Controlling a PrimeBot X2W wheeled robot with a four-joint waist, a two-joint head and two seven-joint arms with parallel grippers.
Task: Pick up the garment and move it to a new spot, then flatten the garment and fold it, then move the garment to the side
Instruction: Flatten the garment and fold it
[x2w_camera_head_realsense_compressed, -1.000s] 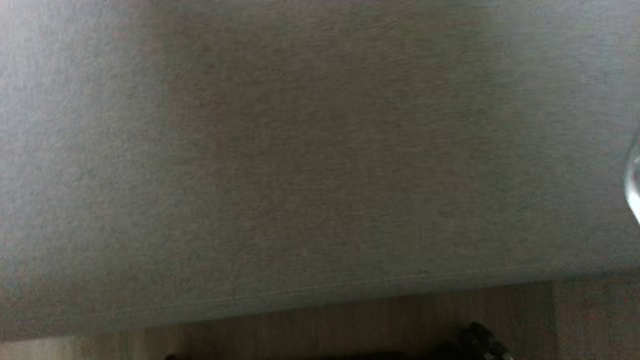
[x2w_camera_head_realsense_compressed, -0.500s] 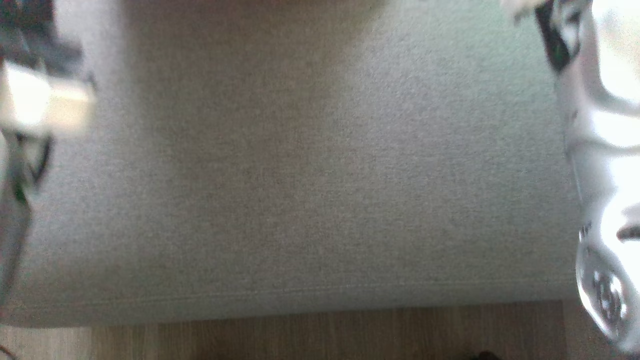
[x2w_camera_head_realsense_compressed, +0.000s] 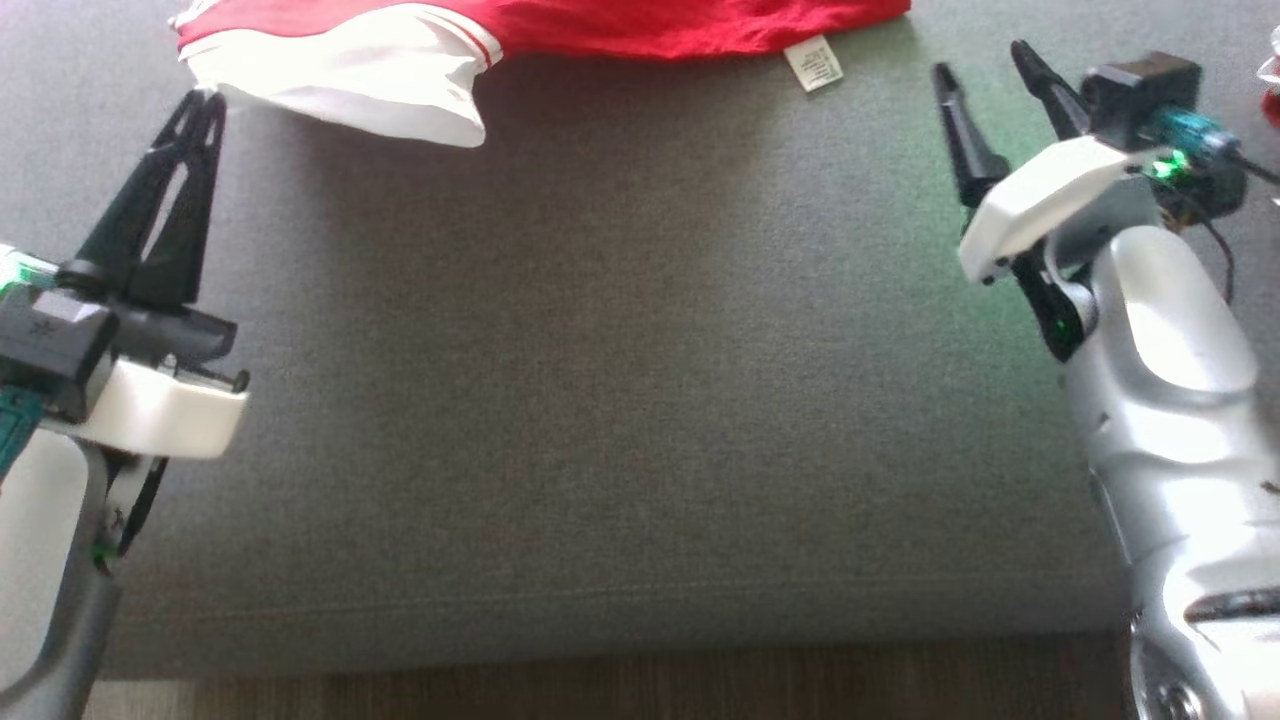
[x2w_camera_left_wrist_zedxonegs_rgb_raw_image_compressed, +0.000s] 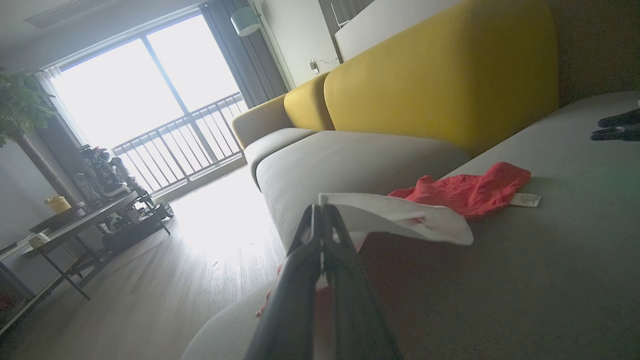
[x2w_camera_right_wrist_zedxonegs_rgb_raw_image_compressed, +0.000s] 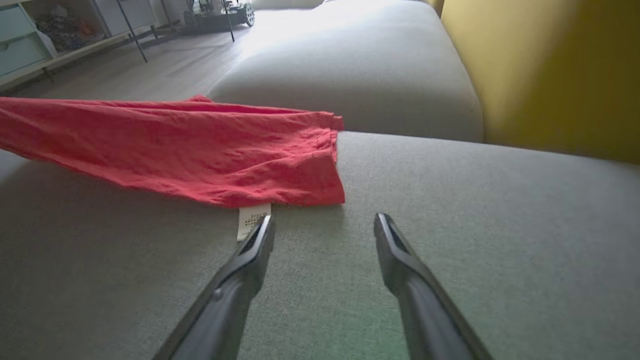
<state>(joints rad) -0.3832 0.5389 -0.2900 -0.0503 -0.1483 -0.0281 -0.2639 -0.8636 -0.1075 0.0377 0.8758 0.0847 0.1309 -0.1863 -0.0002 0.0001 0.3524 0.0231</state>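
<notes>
The garment (x2w_camera_head_realsense_compressed: 600, 20), red with a white sleeve (x2w_camera_head_realsense_compressed: 350, 70), lies along the far part of the grey sofa seat (x2w_camera_head_realsense_compressed: 620, 400). My left gripper (x2w_camera_head_realsense_compressed: 207, 98) is shut, its tips meeting the white sleeve's corner, which hangs lifted off the cushion. In the left wrist view the sleeve (x2w_camera_left_wrist_zedxonegs_rgb_raw_image_compressed: 400, 217) starts right at the shut left gripper (x2w_camera_left_wrist_zedxonegs_rgb_raw_image_compressed: 322, 210), and the red part (x2w_camera_left_wrist_zedxonegs_rgb_raw_image_compressed: 465, 190) lies beyond. My right gripper (x2w_camera_head_realsense_compressed: 980, 58) stands open with nothing between its fingers, just short of the garment's hem. In the right wrist view the right gripper (x2w_camera_right_wrist_zedxonegs_rgb_raw_image_compressed: 325, 220) is beside the white tag (x2w_camera_right_wrist_zedxonegs_rgb_raw_image_compressed: 252, 217) of the garment (x2w_camera_right_wrist_zedxonegs_rgb_raw_image_compressed: 200, 150).
A yellow backrest (x2w_camera_left_wrist_zedxonegs_rgb_raw_image_compressed: 440, 80) rises behind the seat. The cushion's front edge (x2w_camera_head_realsense_compressed: 600, 600) drops to wooden floor (x2w_camera_head_realsense_compressed: 650, 685). A second grey seat (x2w_camera_right_wrist_zedxonegs_rgb_raw_image_compressed: 350, 65) adjoins beyond the garment. A table with equipment (x2w_camera_left_wrist_zedxonegs_rgb_raw_image_compressed: 100, 210) stands by the window.
The head camera has swung up from the blurred cushion front. The garment and both grippers have come into its view, sharp now.
</notes>
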